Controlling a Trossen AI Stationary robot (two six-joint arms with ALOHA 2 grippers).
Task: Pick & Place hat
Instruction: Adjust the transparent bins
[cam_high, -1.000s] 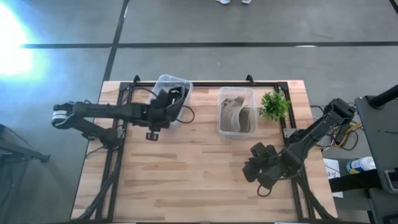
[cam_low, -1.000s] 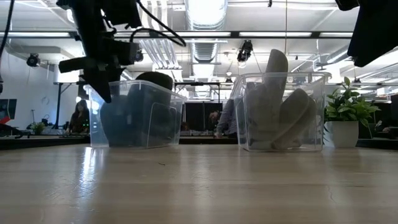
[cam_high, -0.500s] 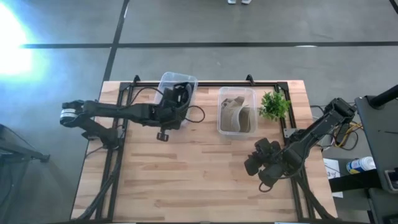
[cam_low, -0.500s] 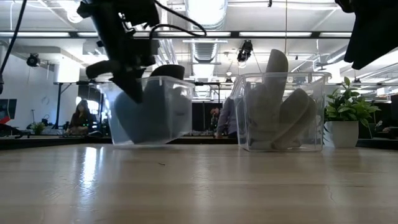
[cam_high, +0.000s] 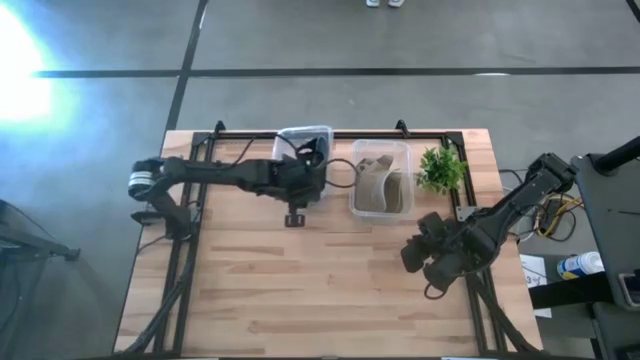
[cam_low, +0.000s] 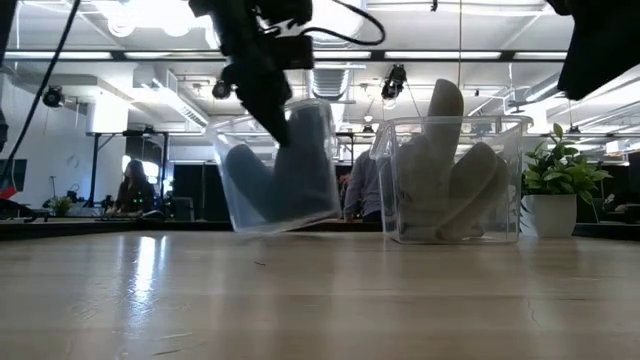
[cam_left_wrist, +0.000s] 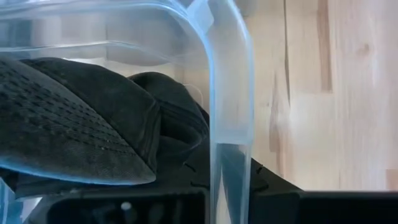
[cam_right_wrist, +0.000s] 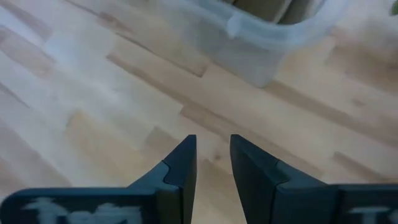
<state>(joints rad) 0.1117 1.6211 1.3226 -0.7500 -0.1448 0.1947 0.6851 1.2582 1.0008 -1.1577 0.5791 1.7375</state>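
The left gripper (cam_high: 305, 178) holds a clear bin (cam_low: 275, 170) by its rim, tipped a little, with the dark hat (cam_left_wrist: 74, 130) inside.
The bin sits at the far side of the wooden table (cam_high: 300, 270), just beside a second clear bin (cam_high: 380, 178) with tan hats (cam_high: 378, 185) in it; a small green plant (cam_high: 440, 168) stands next to that; the right gripper (cam_right_wrist: 212, 163) hangs over bare wood near the table's right edge, its fingers close together with a thin gap, holding nothing.

Clear bin (cam_high: 303, 140): colourless, see-through plastic; a dark grey hat (cam_left_wrist: 68, 124) with a fine dotted weave is seen inside. Second clear bin (cam_high: 381, 176): beige hats (cam_high: 376, 185) are contained. Plant (cam_high: 441, 168): green leaves, white pot. Table (cam_high: 320, 270): pale wood, striped in planks. Arms: black.
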